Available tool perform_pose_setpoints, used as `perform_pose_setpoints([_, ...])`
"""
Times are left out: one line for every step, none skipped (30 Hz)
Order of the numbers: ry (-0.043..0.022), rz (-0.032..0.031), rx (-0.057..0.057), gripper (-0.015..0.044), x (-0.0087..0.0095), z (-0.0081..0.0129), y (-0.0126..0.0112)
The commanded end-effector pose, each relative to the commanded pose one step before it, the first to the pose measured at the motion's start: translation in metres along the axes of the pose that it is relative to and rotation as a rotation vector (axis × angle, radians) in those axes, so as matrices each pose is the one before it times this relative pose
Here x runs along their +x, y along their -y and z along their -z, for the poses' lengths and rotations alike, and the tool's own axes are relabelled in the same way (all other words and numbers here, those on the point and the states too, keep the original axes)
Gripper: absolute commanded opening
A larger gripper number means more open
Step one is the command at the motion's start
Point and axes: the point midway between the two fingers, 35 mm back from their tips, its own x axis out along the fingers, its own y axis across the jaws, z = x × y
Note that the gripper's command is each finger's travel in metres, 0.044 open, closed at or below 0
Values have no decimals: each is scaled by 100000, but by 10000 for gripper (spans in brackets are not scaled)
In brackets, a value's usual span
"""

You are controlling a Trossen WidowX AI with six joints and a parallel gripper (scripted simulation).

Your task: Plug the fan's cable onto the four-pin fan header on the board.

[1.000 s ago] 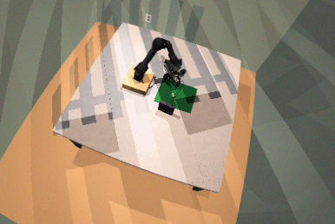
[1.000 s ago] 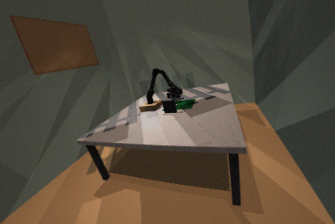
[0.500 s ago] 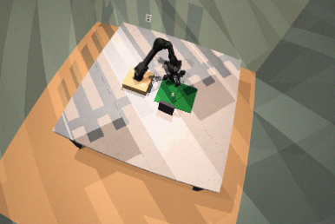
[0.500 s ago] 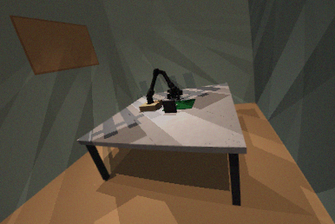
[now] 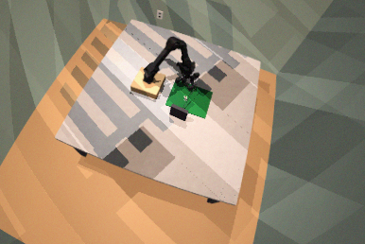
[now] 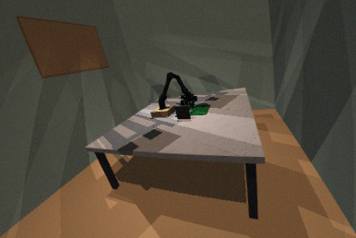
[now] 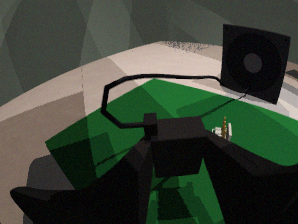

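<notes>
A green circuit board (image 5: 196, 103) (image 6: 201, 109) (image 7: 100, 143) lies flat on the table. The four-pin fan header (image 7: 224, 128) (image 5: 185, 97) stands on it as small pale pins. The black square fan (image 7: 256, 63) (image 5: 179, 112) (image 6: 183, 112) stands upright at the board's edge. Its black cable (image 7: 120, 86) loops over the board to the dark plug (image 7: 176, 143). My gripper (image 7: 176, 139) (image 5: 185, 82) (image 6: 187, 100) is shut on the plug and holds it just above the board, a little to the left of the header in the wrist view.
The arm's tan wooden base block (image 5: 148, 85) (image 6: 162, 112) sits left of the board. The patterned grey tabletop (image 5: 142, 126) (image 6: 207, 136) stretches wide on all sides, with its edges far from the board.
</notes>
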Motion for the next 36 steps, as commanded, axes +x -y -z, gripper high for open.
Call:
perform_pose_setpoints([-31, -13, 258, 0, 78, 450, 0])
perform_pose_setpoints([0, 0, -1, 0, 15, 78, 1])
perform_pose_setpoints([0, 0, -1, 0, 17, 87, 0])
perform_pose_setpoints([0, 0, -1, 0, 15, 78, 0])
perform_pose_setpoints([0, 0, -1, 0, 17, 87, 0])
perform_pose_setpoints([0, 0, -1, 0, 15, 79, 0])
perform_pose_setpoints([0, 0, -1, 0, 17, 87, 0])
perform_pose_setpoints([0, 0, -1, 0, 15, 79, 0])
perform_pose_setpoints([0, 0, -1, 0, 17, 87, 1])
perform_pose_setpoints([0, 0, -1, 0, 15, 78, 1])
perform_pose_setpoints([0, 0, -1, 0, 17, 86, 1])
perform_pose_setpoints([0, 0, -1, 0, 15, 78, 1])
perform_pose_setpoints([0, 0, -1, 0, 17, 86, 1])
perform_pose_setpoints([0, 0, -1, 0, 15, 78, 1])
perform_pose_setpoints([0, 0, -1, 0, 17, 86, 1])
perform_pose_setpoints([0, 0, -1, 0, 15, 78, 1])
perform_pose_setpoints([0, 0, -1, 0, 17, 86, 1])
perform_pose_setpoints([0, 0, -1, 0, 15, 77, 1])
perform_pose_setpoints([0, 0, -1, 0, 17, 86, 1])
perform_pose_setpoints([0, 0, -1, 0, 15, 77, 1])
perform_pose_setpoints([0, 0, -1, 0, 17, 86, 1])
perform_pose_setpoints([0, 0, -1, 0, 15, 77, 1])
perform_pose_setpoints([0, 0, -1, 0, 17, 85, 1])
perform_pose_setpoints([0, 0, -1, 0, 15, 77, 1])
perform_pose_setpoints([0, 0, -1, 0, 17, 85, 1])
perform_pose_setpoints([0, 0, -1, 0, 15, 77, 1])
perform_pose_setpoints([0, 0, -1, 0, 17, 85, 1])
perform_pose_setpoints([0, 0, -1, 0, 15, 77, 1])
perform_pose_setpoints([103, 23, -367, 0, -56, -365, 26])
perform_pose_setpoints([0, 0, 0, 0, 0, 0, 0])
perform_pose_setpoints([0, 0, 0, 0, 0, 0, 0])
perform_pose_setpoints([0, 0, 0, 0, 0, 0, 0])
perform_pose_setpoints([0, 0, 0, 0, 0, 0, 0])
perform_pose_setpoints([0, 0, 0, 0, 0, 0, 0])
perform_pose_setpoints([0, 0, 0, 0, 0, 0, 0])
perform_pose_setpoints([0, 0, 0, 0, 0, 0, 0])
